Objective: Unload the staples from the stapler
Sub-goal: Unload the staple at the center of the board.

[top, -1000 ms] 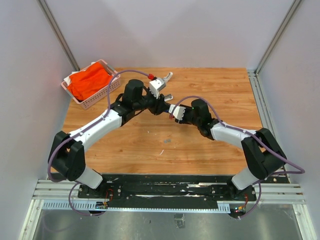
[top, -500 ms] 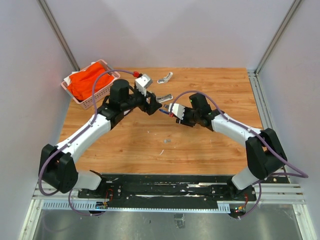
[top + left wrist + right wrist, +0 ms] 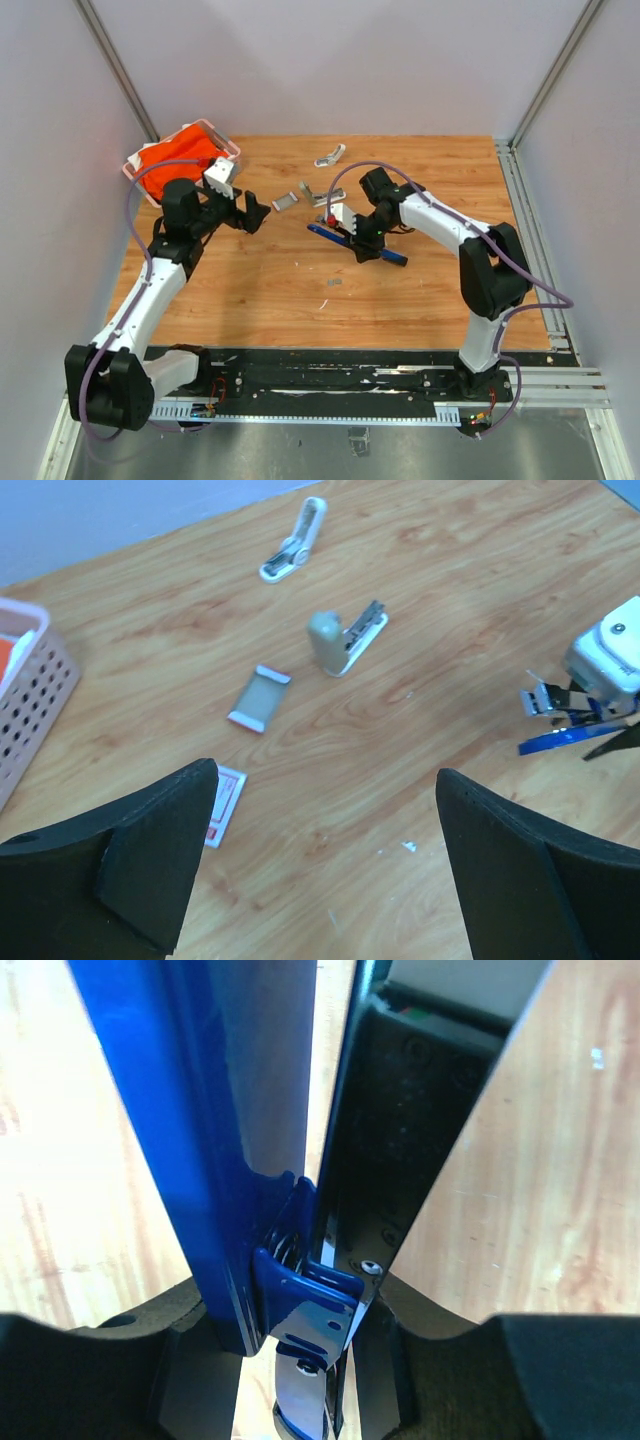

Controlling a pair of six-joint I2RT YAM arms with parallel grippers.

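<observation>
Right arm: the right tool [image 3: 352,232] sits just to the 3 o'clock side of the counter's middle, pinching the hinge end of a long slim blue stapler with a black top arm [image 3: 200,1110].
In the grip: the blue body and black arm stand spread in a narrow V, with wood showing through the gap. In the top view the stapler runs from 10 o'clock to 4 o'clock under the tool. I cannot tell whether it touches the wooden counter [image 3: 260,290].
Left arm: the left tool [image 3: 325,780] hangs above the wood with its fingers [image 3: 150,870] spread wide and nothing between them. It is at 9 o'clock of the stapler, well apart.
Loose on the wood: a tiny silvery-grey strip [image 3: 333,282] lies at 7 o'clock of the right tool, near it but clear of the stapler. It is too small to show more.
Middle clutter: between the two tools lie a small beige stapler lying open [image 3: 340,645] and, at its 8 o'clock, a flat grey packet with red ends [image 3: 258,697]. A small white box with a red mark [image 3: 225,805] is partly hidden by the left finger.
Far edge: a slim white hinged tool [image 3: 293,540] lies at 12 o'clock of the beige stapler.
Far left corner: at 10 o'clock stands a pink plastic basket [image 3: 35,695] holding orange cloth [image 3: 185,145].
</observation>
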